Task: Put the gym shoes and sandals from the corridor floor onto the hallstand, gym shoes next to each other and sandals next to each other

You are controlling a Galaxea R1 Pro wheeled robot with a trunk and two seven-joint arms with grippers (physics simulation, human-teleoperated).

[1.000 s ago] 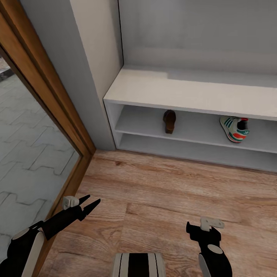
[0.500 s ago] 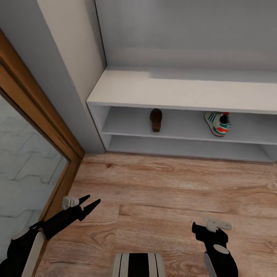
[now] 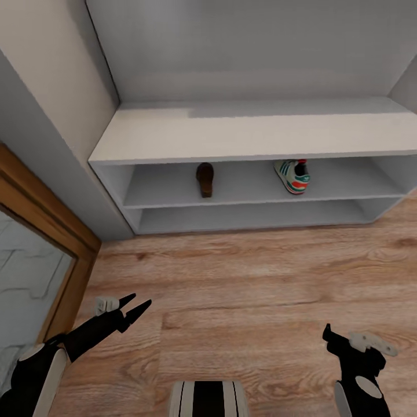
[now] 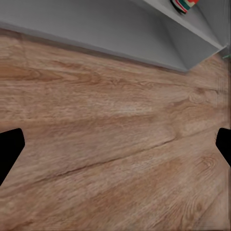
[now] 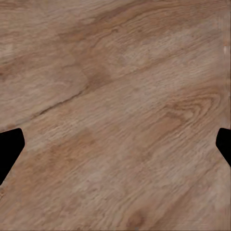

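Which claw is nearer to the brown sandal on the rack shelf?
Left. The left claw hangs over the floor left of the sandal, well in front; the right claw is lower, far to the right.

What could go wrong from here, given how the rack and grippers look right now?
1. The sandal and the gym shoe sit well apart on the rack's upper shelf; their mates must fit beside each one, and a careless insertion could nudge them.
2. Both the left gripper and the right gripper hang open and empty over bare floor, so two shoes may remain to be found.
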